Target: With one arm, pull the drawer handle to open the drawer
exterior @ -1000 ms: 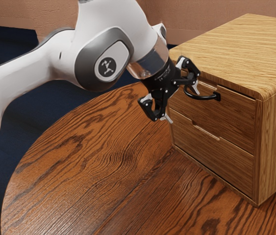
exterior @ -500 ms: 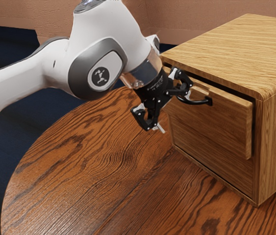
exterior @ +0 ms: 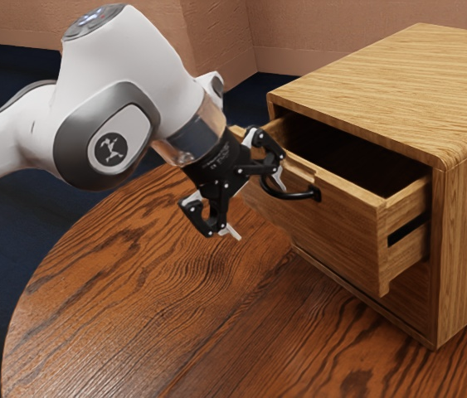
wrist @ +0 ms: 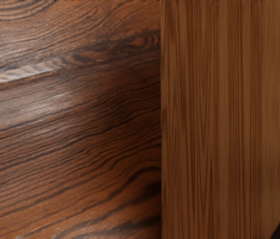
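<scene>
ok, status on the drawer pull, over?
Gripper open, one finger hooked behind the black handle. Top drawer well out of the cabinet, dark interior showing. Nothing seen blocking its path.

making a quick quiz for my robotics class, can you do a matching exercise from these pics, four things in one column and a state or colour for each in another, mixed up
Things
1. upper drawer
2. lower drawer
3. handle
4. gripper

States
a. open, fingers spread wide
b. shut, front flush with the cabinet
c. pulled out, dark inside showing
d. black, curved, on the pulled-out front

Pairs: 1-c, 2-b, 3-d, 4-a
</scene>
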### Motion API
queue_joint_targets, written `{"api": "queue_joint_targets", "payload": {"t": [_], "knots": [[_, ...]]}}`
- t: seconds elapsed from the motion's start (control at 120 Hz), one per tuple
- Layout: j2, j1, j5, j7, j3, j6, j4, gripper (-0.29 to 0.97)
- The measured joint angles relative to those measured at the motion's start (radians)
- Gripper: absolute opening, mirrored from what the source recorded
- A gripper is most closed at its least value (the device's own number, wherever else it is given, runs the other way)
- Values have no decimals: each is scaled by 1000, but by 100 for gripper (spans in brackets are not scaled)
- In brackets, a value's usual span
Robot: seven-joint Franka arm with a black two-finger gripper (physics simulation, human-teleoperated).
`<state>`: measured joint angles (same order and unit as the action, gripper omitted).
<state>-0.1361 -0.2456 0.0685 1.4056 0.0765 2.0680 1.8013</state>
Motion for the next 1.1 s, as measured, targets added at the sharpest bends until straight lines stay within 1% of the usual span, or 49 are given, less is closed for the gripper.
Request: {"api": "queue_joint_targets", "payload": {"t": [0.2,0.392,0.55,0.675,0.75,0.767,0.85,0.925,1.0,1.058,1.1], "knots": [[-69,3,1,1,-1,15,78,68],[-135,-12,-2,2,18,24,143,68],[-216,-35,-10,2,45,26,212,68],[-283,-73,-37,1,86,27,277,68],[-327,-83,-59,0,96,26,304,68],[-338,-83,-62,-1,95,25,308,68],[-406,-21,-39,-1,90,24,335,67],[-457,0,-31,-1,91,16,352,67],[-450,9,-36,-1,92,-31,269,67],[-374,5,-54,-1,94,-142,90,68],[-320,-11,-82,-1,88,-245,-37,68]]}}
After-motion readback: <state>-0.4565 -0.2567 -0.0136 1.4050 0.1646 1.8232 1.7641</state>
